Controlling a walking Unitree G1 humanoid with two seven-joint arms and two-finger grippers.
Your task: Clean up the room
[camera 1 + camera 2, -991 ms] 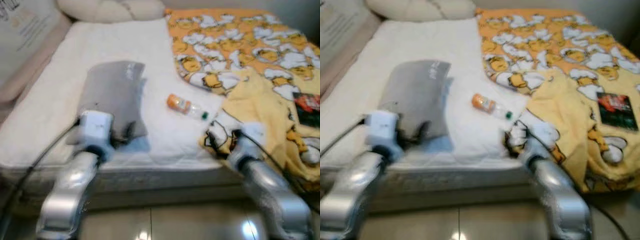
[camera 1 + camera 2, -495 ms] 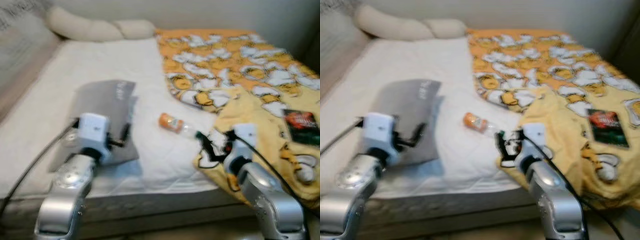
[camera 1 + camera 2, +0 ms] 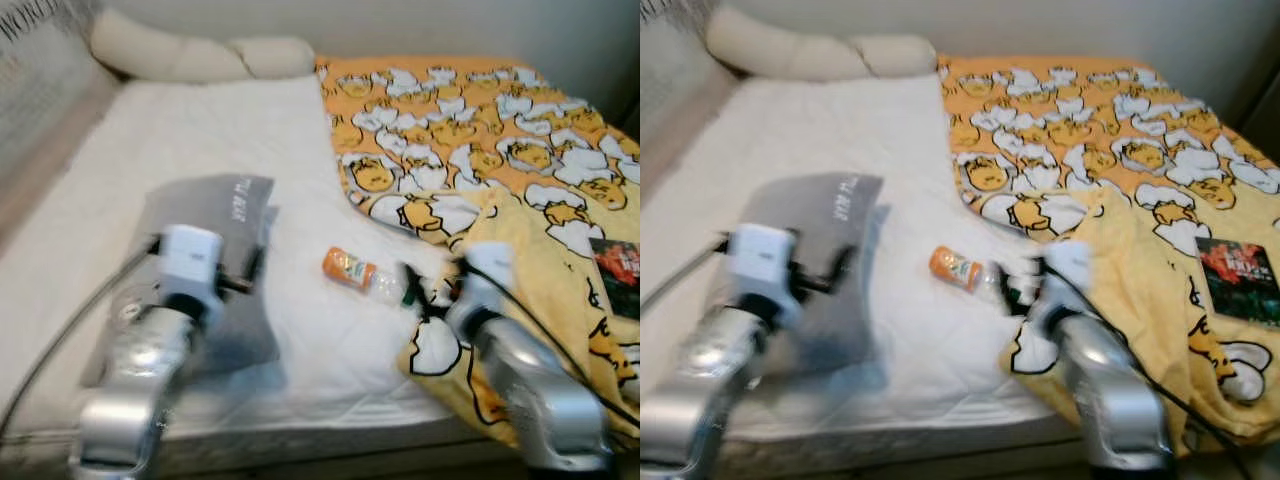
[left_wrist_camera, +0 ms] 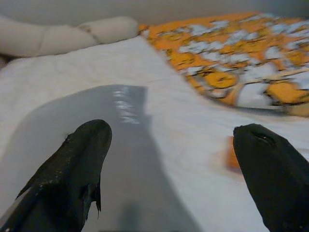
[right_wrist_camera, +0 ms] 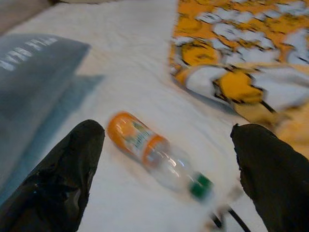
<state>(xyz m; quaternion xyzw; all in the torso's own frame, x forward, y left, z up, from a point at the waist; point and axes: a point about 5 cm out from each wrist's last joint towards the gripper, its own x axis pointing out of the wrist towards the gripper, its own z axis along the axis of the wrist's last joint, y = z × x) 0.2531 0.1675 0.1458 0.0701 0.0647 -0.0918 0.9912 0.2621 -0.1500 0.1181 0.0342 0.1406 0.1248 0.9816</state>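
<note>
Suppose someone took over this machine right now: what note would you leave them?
Right claw: open, hovering well above the clear plastic bottle with the orange label and green cap, which lies on its side on the white mattress.
Left claw: open, above the flat grey pillow.
Done: nothing picked up yet.
Left: grab the bottle, then sort the rumpled yellow cartoon blanket and the dark booklet on it.

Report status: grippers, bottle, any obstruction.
Right gripper open, hovering above the clear plastic bottle with orange label lying on the white mattress. Left gripper open above the grey pillow. Path to bottle unobstructed.
</note>
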